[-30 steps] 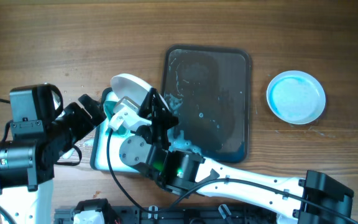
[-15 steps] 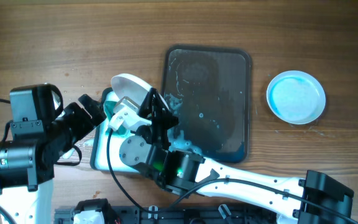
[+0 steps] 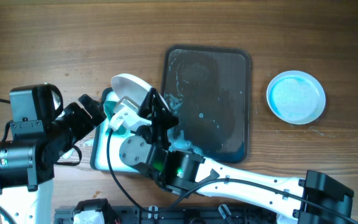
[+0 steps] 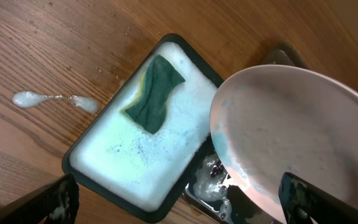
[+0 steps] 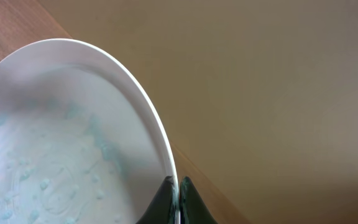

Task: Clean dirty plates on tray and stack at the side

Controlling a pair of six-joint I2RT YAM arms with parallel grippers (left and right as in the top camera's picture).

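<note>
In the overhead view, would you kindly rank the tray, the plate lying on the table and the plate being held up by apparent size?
1. tray, clearly largest.
2. plate on the table.
3. held plate: looks smaller, but it is tilted and partly hidden, so these two may well match.

Wooden tabletop [image 3: 104, 37] has the dark grey tray [image 3: 241, 106] roughly in the middle, a blue-tinted plate [image 3: 296, 96] well off to its right, the foamy basin [image 4: 135, 162] on its left, plus a streak of suds [image 4: 48, 99] beside the basin.
</note>
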